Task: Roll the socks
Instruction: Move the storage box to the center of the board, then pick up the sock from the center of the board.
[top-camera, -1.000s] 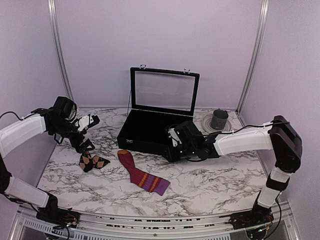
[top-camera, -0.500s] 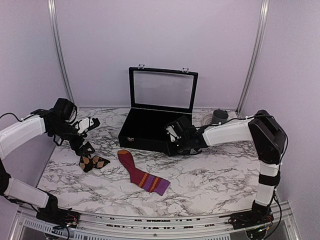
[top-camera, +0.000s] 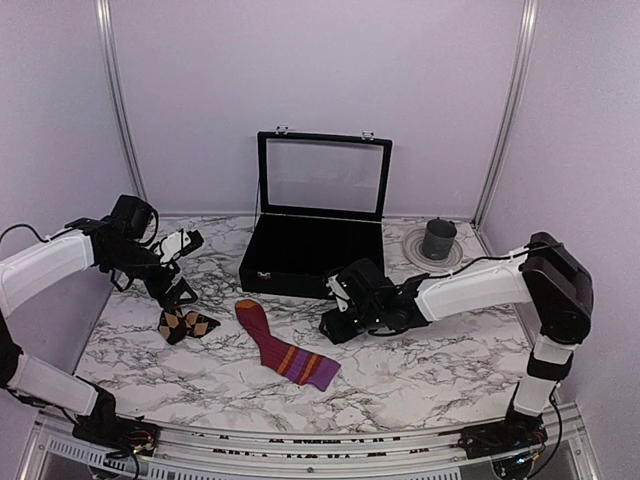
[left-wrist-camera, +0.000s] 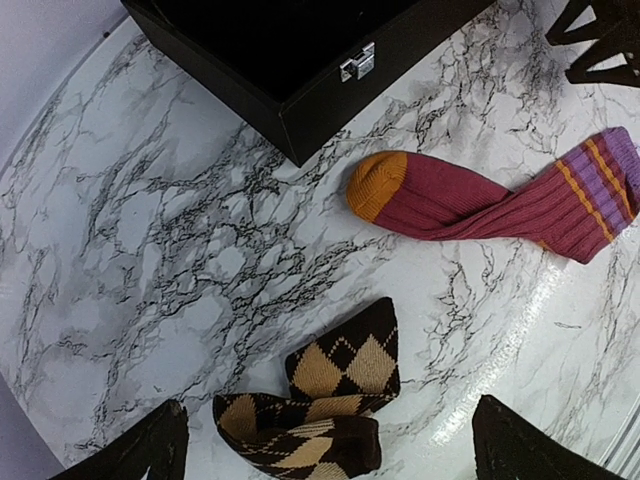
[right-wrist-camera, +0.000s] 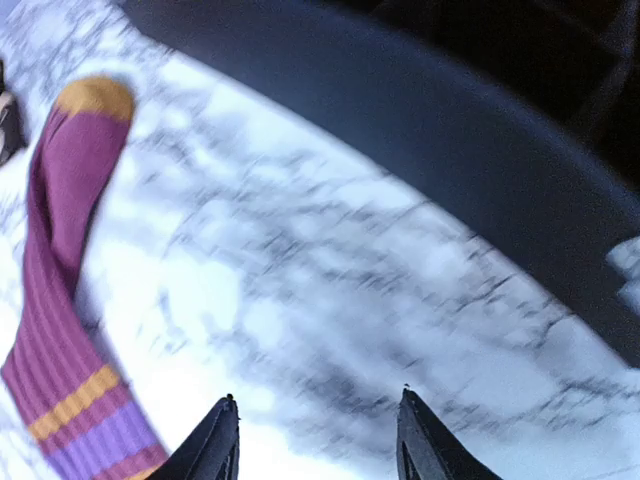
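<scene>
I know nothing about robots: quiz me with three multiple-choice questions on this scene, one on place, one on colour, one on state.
1. Where is the argyle sock? A) in a basket B) on the table, below the left gripper C) on the wall
2. The end of the red sock nearest the black case is: A) orange B) green C) white
3. The case's lid is: A) shut B) removed C) standing open
Answers: B, it lies folded below that open gripper; A, that tip is orange; C, the lid stands upright.

Soft, even, bright light, faint shadows. Glare streaks the marble table (left-wrist-camera: 510, 330) in front of the black case (left-wrist-camera: 330, 100); the right wrist view is motion-blurred.
</scene>
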